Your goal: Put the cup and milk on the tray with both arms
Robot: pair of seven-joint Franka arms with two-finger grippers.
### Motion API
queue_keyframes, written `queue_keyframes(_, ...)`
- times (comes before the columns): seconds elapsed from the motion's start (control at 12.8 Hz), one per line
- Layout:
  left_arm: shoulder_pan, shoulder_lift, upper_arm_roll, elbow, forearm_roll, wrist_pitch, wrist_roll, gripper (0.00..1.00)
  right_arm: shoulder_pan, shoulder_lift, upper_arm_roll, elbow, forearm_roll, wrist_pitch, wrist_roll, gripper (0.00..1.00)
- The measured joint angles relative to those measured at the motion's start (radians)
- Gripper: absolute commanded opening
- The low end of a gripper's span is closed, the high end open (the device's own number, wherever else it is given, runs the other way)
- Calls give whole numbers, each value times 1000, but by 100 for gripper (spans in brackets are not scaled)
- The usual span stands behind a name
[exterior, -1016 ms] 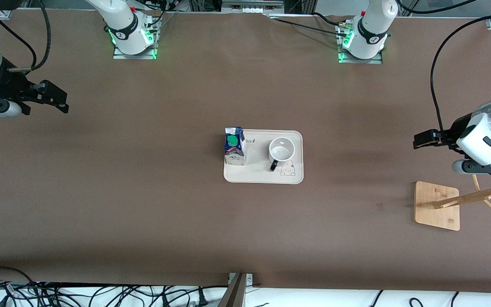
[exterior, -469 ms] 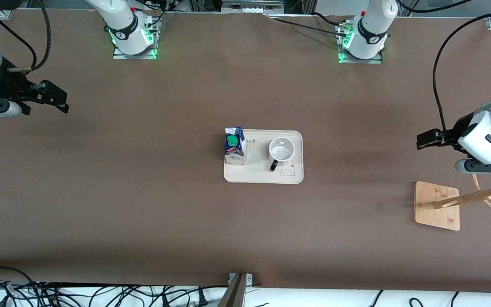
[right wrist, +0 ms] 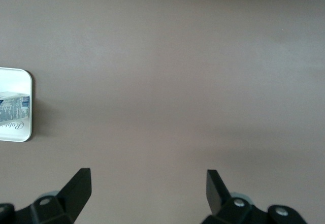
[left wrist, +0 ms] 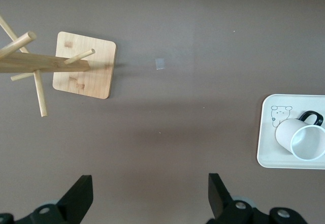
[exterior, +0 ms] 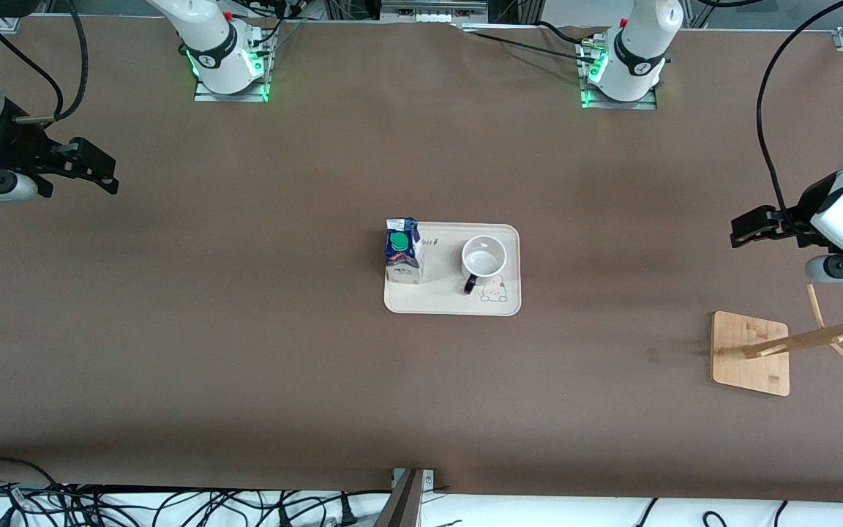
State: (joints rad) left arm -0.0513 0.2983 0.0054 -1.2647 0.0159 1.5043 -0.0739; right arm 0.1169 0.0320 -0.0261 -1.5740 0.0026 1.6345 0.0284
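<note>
The cream-white tray lies mid-table. The milk stands upright on its end toward the right arm. The cup stands upright on its end toward the left arm, black handle pointing toward the front camera. The tray and cup also show in the left wrist view; the tray's corner and the milk show in the right wrist view. My left gripper is open and empty over bare table at the left arm's end. My right gripper is open and empty over bare table at the right arm's end.
A wooden rack with a square base and pegged post stands at the left arm's end, nearer the front camera than my left gripper; it also shows in the left wrist view. Cables lie along the table's front edge.
My left gripper has drawn away from the tray toward the left arm's end of the table. The right arm, tray, cup and milk have not moved.
</note>
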Motion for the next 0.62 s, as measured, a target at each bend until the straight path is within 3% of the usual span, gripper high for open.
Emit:
queue_keyframes(0.39,-2,-49,5,-63,0,10,-24,100,0,0,0,0,0,0,0,100)
queue_keyframes(0.62,-75,-74,104,-102,-13,54,-20,100,0,0,0,0,0,0,0,100)
